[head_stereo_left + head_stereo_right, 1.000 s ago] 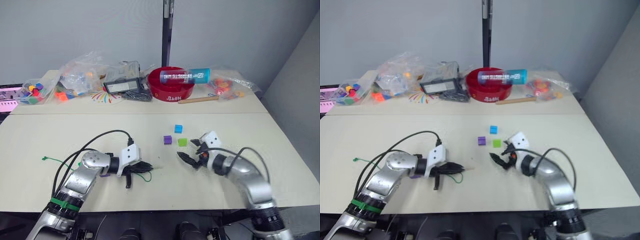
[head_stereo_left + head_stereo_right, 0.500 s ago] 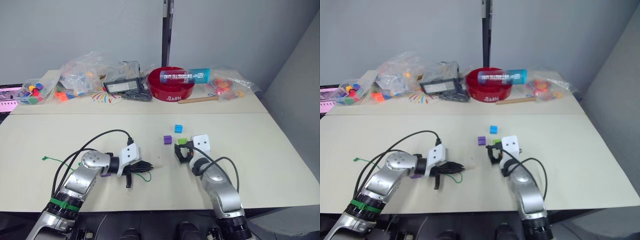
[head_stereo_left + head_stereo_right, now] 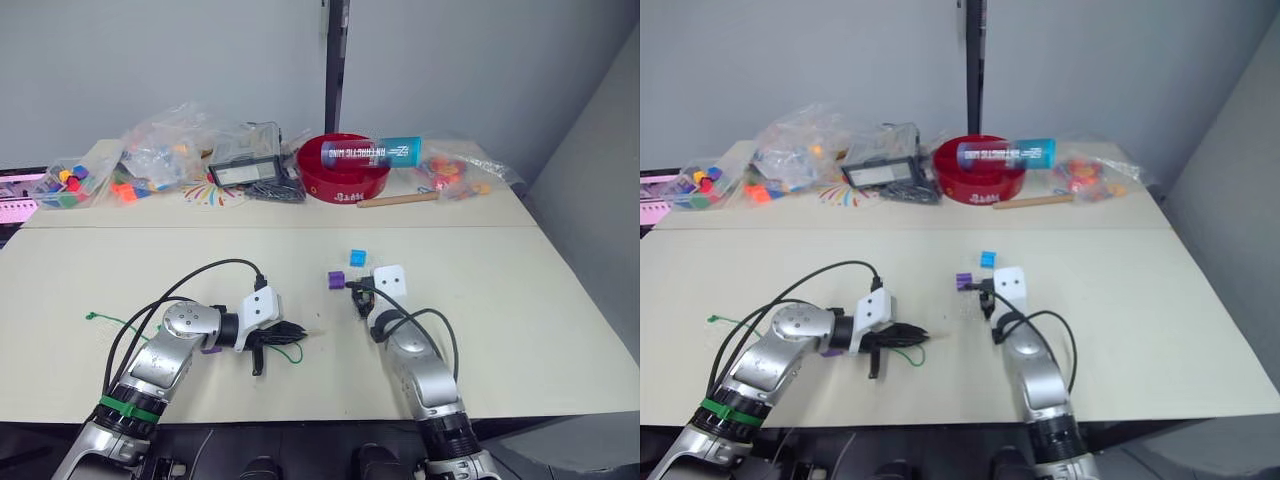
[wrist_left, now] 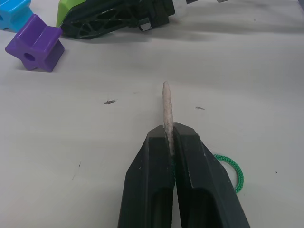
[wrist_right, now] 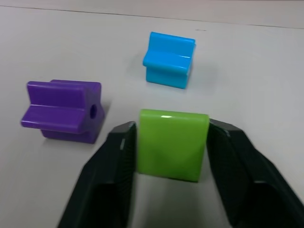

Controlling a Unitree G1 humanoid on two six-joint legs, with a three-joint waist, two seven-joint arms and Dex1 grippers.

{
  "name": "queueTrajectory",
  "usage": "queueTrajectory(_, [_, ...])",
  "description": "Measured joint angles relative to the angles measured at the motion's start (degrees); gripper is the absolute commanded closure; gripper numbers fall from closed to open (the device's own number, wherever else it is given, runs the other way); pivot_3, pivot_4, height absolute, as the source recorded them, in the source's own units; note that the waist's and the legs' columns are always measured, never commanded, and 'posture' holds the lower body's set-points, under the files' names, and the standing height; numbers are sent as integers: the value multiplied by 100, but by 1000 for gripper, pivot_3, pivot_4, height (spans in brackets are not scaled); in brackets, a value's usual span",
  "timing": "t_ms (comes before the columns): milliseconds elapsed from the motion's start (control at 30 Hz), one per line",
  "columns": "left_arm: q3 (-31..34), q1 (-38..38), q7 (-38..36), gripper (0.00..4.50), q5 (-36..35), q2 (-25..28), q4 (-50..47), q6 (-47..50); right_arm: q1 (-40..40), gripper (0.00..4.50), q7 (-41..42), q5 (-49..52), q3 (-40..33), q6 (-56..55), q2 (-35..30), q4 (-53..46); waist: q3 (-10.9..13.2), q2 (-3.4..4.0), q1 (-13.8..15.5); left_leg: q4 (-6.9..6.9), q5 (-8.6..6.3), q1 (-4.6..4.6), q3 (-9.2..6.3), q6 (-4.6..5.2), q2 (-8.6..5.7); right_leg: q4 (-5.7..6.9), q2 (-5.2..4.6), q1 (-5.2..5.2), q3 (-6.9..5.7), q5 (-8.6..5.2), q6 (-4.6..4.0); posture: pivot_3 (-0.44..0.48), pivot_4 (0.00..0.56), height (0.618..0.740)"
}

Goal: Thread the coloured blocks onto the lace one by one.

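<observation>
Right pincer [image 5: 172,142] brackets the lime green block [image 5: 173,144] on the worktop [image 3: 520,300], fingers just beside its sides, contact unclear. Purple block [image 5: 61,117] and cyan block [image 5: 168,59] sit near, apart. Left pincer [image 4: 170,137] clenched on the lace [image 4: 230,166], tan tip [image 4: 167,107] sticking out toward them. Red bowl [image 3: 340,180] and bags [image 3: 160,150] at far edge.

Head stereo pair overlooks table [image 3: 560,300]; wrist views close along each tool, sharing purple block [image 4: 34,42]
</observation>
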Motion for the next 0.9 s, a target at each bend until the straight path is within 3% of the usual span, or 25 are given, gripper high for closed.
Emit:
queueTrajectory(300, [0, 1, 0, 4500, -6, 9, 0, -7, 497, 3335, -87, 0, 99, 396, 40, -761, 0, 0, -8, 0, 0, 0, -1, 0, 1, -1, 1, -1, -1, 0, 0, 0, 150, 731])
queueTrajectory(500, [8, -10, -18, 4500, -18, 68, 31, -18, 2062, 3335, 427, 195, 940, 1451, -423, -2947, -1, 0, -24, -12, -2, -5, -3, 3, 0, -8, -1, -4, -4, -1, 1, 0, 150, 731])
queueTrajectory(700, [4, -37, -87, 4500, -19, 68, 40, -92, 2072, 3335, 633, 464, 807, 1959, -412, -3150, -4, -5, -11, -12, 1, 13, -4, -1, 4, -5, 6, 9, -4, -1, -2, 0, 150, 731])
queueTrajectory(767, [4, -37, -114, 4500, -18, 69, 41, -95, 2114, 2298, 632, 553, 727, 2052, -271, -3182, -7, -9, -20, -12, 0, 12, -3, -1, 5, -6, 6, 8, -4, -1, -2, 0, 150, 731])
queueTrajectory(900, [4, -32, -118, 4500, -18, 76, 38, -95, 2147, 950, 739, 719, 703, 2098, -282, -3259, -7, -9, -14, -12, 0, 9, -4, -1, 4, -6, 5, 5, -5, -1, -2, 0, 150, 731])
